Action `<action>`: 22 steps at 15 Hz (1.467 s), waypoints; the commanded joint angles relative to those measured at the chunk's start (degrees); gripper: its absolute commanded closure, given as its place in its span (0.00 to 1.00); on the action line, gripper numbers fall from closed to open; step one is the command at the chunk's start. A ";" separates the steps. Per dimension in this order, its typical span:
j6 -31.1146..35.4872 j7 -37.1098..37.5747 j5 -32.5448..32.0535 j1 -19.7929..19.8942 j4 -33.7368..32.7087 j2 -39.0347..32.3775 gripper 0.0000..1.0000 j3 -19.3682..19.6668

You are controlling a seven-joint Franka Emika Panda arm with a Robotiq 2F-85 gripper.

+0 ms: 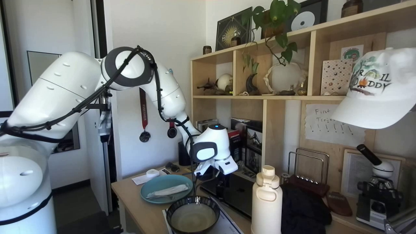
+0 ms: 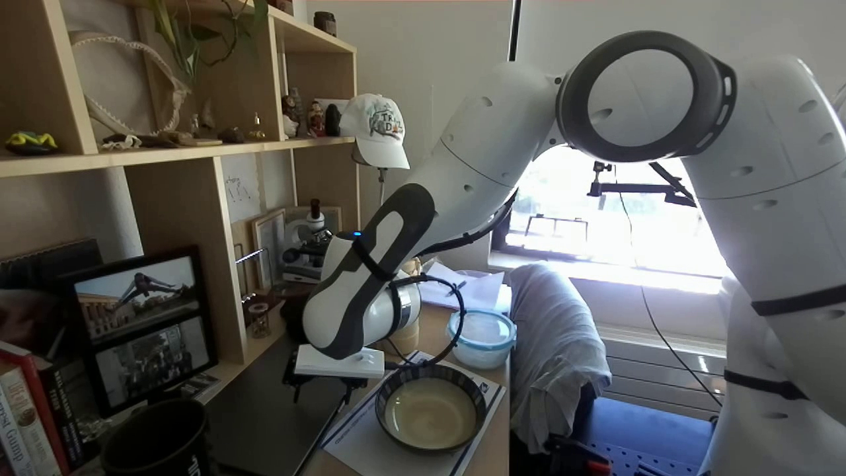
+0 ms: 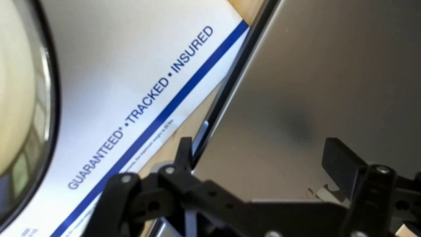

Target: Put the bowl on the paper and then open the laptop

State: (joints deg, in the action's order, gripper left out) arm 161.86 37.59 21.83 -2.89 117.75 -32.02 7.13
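The dark-rimmed bowl [image 2: 429,413] rests upright on the pale paper [image 2: 357,443], which has blue stripes and print; both show in all views. Beside the paper lies the black laptop [image 1: 239,191], its lid [image 3: 279,82] folded down flat. My gripper [image 3: 260,148] is over the laptop's edge nearest the paper, jaws wide apart and nothing between them. In the wrist view the left finger [image 3: 184,153] overlaps that edge, while the right finger [image 3: 342,164] is over the lid. Whether either finger touches the laptop I cannot tell. The bowl stands apart from the gripper.
A cream bottle [image 1: 268,204] stands close to the laptop. A blue plate [image 1: 151,193] with a napkin and fork lies near the bowl. In an exterior view, a dark cup [image 2: 158,436] is by the laptop and a lidded container [image 2: 482,344] behind the bowl. Shelving [image 1: 273,130] borders the desk.
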 commanded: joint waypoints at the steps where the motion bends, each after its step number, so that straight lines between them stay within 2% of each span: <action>1: 0.95 1.09 -1.11 -0.38 -3.39 0.66 0.00 0.19; 9: 4.58 0.45 -1.15 -0.71 -2.44 1.83 0.00 0.07; 22: 3.99 0.82 -4.83 -2.08 -0.84 6.00 0.00 1.07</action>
State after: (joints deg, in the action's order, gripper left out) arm 162.02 37.60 18.76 -3.53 119.94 -27.65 7.60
